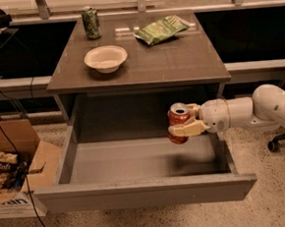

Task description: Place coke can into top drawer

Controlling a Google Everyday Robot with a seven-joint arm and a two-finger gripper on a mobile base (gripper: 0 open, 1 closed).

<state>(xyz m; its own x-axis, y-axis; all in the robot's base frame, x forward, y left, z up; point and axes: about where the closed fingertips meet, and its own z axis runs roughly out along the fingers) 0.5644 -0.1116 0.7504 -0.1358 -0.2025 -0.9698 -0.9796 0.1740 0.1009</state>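
While the top drawer is standing pulled fully out of the grey cabinet, we are holding our gripper over its right part, just beside the right wall. Our arm is reaching in from the right, over that wall. The 2 fingers are pinching the coke can from the near and far sides, pressing against its red body. The can is sitting roughly upright in the grip with its silver top facing up, and it is hanging above the drawer floor rather than resting on it; its shadow is falling on the floor a little nearer to the drawer front.

On the cabinet top we are seeing 1 pale bowl at the near left, 1 green patterned can standing upright at the far left corner, and 1 green snack bag lying flat at the far right. These 3 things are lying well apart from each other.

Left of the drawer, an open cardboard box is sitting on the speckled floor with a dark packet inside it.
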